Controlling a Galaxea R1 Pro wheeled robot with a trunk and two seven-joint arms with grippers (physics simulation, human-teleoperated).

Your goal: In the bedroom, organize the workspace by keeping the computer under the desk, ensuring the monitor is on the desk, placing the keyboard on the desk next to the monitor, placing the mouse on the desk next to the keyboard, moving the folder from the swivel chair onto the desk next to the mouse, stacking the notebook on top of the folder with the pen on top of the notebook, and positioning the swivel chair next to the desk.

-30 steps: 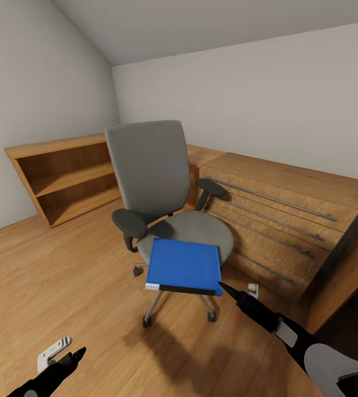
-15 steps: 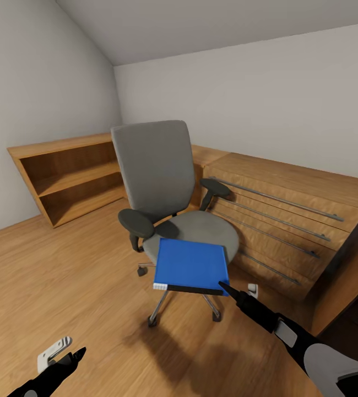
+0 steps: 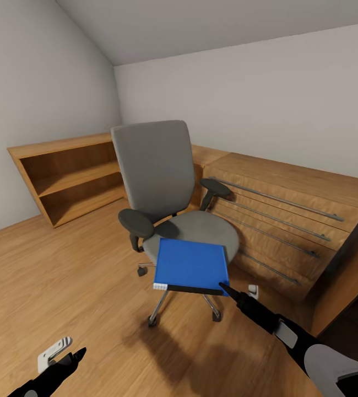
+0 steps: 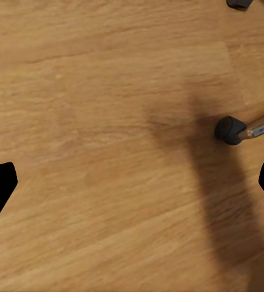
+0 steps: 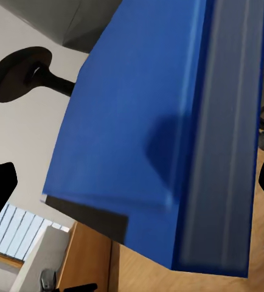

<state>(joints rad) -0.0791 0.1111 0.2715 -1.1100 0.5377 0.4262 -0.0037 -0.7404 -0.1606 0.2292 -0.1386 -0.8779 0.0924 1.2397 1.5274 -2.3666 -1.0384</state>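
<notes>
The swivel chair (image 3: 168, 204) stands on the wood floor (image 3: 63, 275) before oak drawers (image 3: 281, 220). The folder (image 3: 190, 267) lies on its seat's front edge. The right gripper (image 3: 223, 286), jaws apart, reaches its corner; the left gripper (image 4: 132, 182) hangs spread above the floor.

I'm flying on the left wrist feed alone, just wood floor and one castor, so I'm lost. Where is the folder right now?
Observer: The folder lies flat on the seat of the swivel chair, overhanging its front edge.
Operator: Is the right gripper anywhere near it?
Observer: Yes. The right gripper is at the folder's near right corner, open; I cannot tell whether it touches.
Operator: What's behind the chair?
Observer: Low oak drawers and an open oak shelf along the walls.
</notes>
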